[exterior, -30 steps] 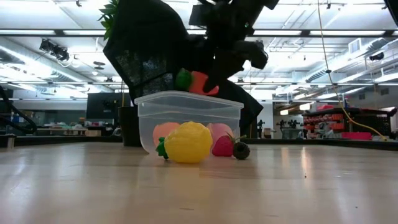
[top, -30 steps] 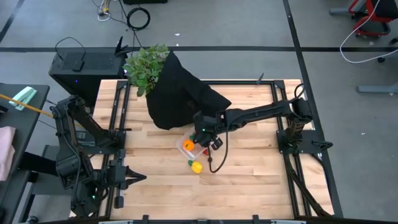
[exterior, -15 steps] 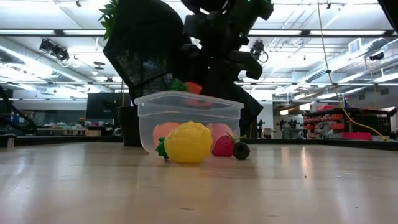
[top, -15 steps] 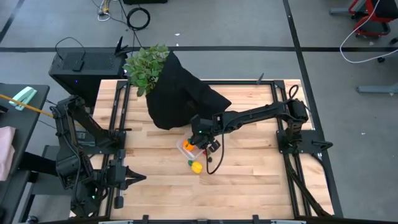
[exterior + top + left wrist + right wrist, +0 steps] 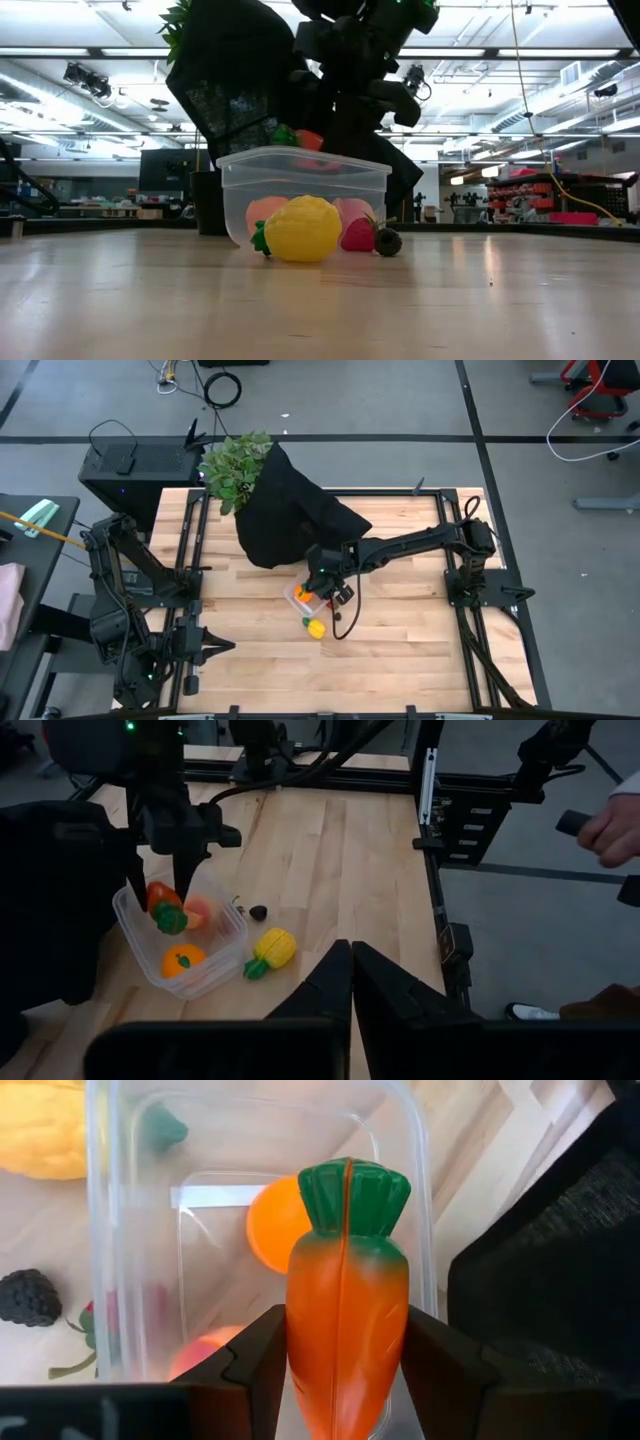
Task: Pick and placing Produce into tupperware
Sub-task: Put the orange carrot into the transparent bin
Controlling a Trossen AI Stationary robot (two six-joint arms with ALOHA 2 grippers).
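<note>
My right gripper hangs over the clear tupperware, shut on the orange carrot with its green top. In the tupperware lie an orange ball and a pink-red fruit. Outside it, on the table, rest the yellow piece, a red berry and a dark berry. My left gripper is shut and waits at the table's left near corner. My right gripper pinches the carrot's orange body between its two fingers, one on each side. The fingers come from above, pointing down, and lie along the carrot. The carrot is lifted clear, tilted, green top foremost, just above the tupperware's rim.
A black cloth heap with a leafy green plant stands just beyond the tupperware. Metal frame rails border the table's left and right sides. Bare wood lies right and near. A person's hand shows beyond the table.
My right gripper has moved a little toward the table's left edge and down, carrying the carrot from above the tupperware to just over its rim. For the last half second it has kept still. The other produce has not moved.
</note>
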